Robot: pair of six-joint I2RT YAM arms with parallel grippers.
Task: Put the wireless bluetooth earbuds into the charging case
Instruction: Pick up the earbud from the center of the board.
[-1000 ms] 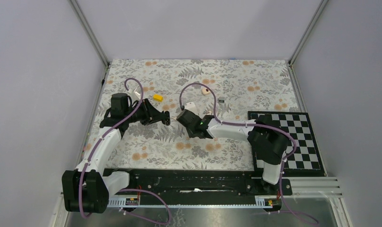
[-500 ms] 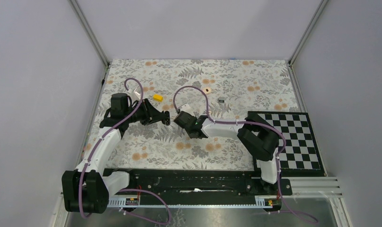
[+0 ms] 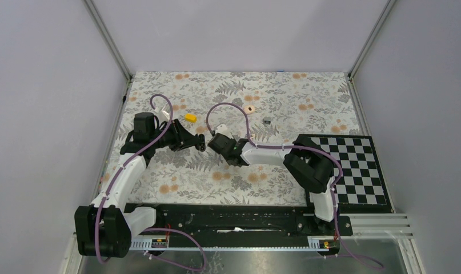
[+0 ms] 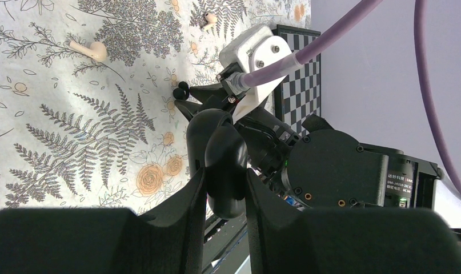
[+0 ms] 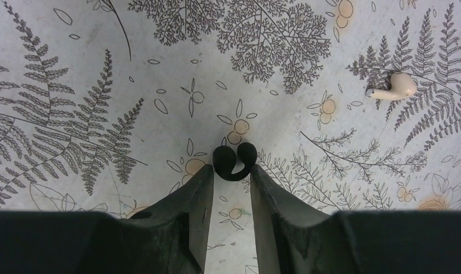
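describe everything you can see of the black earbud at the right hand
The black earbud is tiny and plain black: two rounded lobes joined by a curved bridge, like a U. The right hand has its open fingertips around it, lobes poking out past them, over the floral cloth. Whether it touches the cloth cannot be told.

Plain pale-lilac walls (image 3: pixel 45 114) and aluminium corner posts (image 3: pixel 108 40) enclose a table under a grey fern-and-blossom tablecloth (image 3: pixel 296 97), a black-and-white checkerboard (image 3: pixel 359 171) at its near right corner, evenly lit.

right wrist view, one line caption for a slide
Right gripper open around a black earbud at its fingertips, floral cloth beneath, a white earbud lying nearby.
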